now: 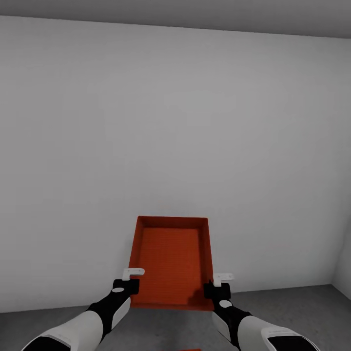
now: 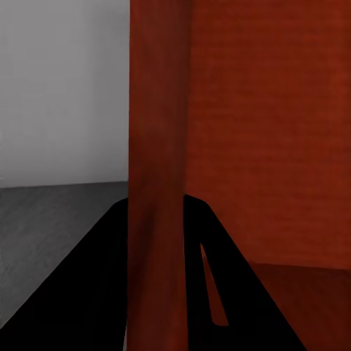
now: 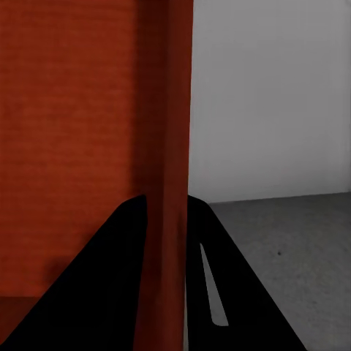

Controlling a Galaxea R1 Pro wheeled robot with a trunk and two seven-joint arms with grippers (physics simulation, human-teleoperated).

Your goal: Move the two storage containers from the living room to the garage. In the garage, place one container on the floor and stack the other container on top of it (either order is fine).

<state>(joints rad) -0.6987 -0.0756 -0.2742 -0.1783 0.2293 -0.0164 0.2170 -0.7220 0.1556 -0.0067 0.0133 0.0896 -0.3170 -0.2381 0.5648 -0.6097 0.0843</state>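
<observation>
My left pincer (image 1: 127, 282) clamps the left side wall of the storage container (image 1: 170, 261), one finger inside the box and one outside, so the thin wall is pinched between them. In the left wrist view that wall (image 2: 155, 183) runs straight up between my two dark fingers (image 2: 88, 292), with no gap showing on either side. I hold the edge, not the base, because the box has no handles and its open top gives me a rim to bite on.

The container hangs in the air between my arms, in front of the pale grey wall (image 1: 170, 122), its open side turned toward my head camera so that I look into the red-orange bottom. Holding it from both sides stops it from swinging as I carry it.

My right pincer (image 1: 218, 285) does the same on the right side wall (image 3: 170, 146), closed tight across it. Below lies the dark grey floor (image 1: 302, 302), so I judge this is the garage. At the very bottom of the head view sits a small red-orange sliver (image 1: 187, 349); it may be the other container, but too little shows to tell.
</observation>
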